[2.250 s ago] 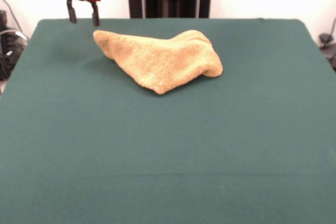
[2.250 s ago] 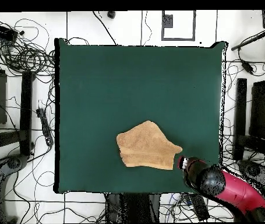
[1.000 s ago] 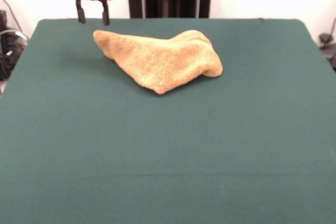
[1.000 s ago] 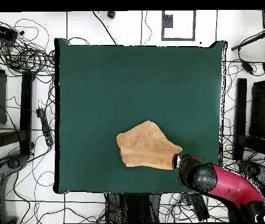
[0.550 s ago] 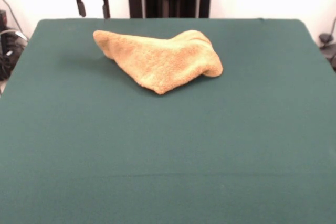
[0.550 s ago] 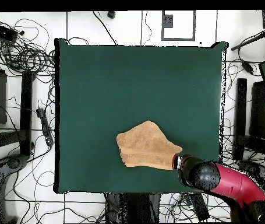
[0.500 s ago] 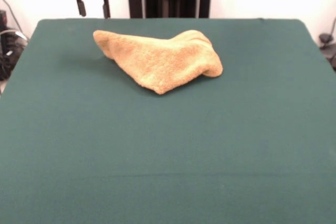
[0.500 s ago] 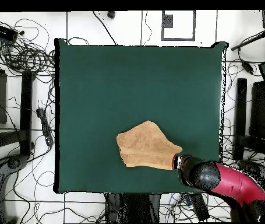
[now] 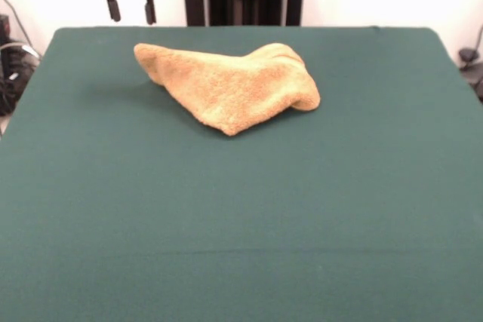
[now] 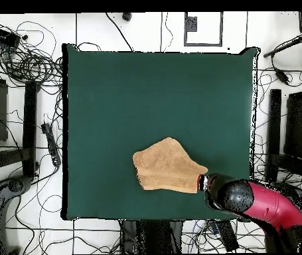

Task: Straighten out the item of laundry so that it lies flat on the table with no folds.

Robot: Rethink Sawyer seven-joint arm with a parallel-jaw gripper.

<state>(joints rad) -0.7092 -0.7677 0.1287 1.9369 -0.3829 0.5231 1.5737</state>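
Overhead, end effector (image 9: 128, 7) parted, empty, off towel (image 9: 230, 84)

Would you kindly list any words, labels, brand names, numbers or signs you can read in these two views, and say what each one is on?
None: no readable text appears in either view.
The towel shows plain terry cloth; no tag or label is visible.
The table has a plain dark green cover without marks.
The gripper and its red housing carry no legible lettering.

Robot lab: floor cables (image 10: 20, 63) everywhere
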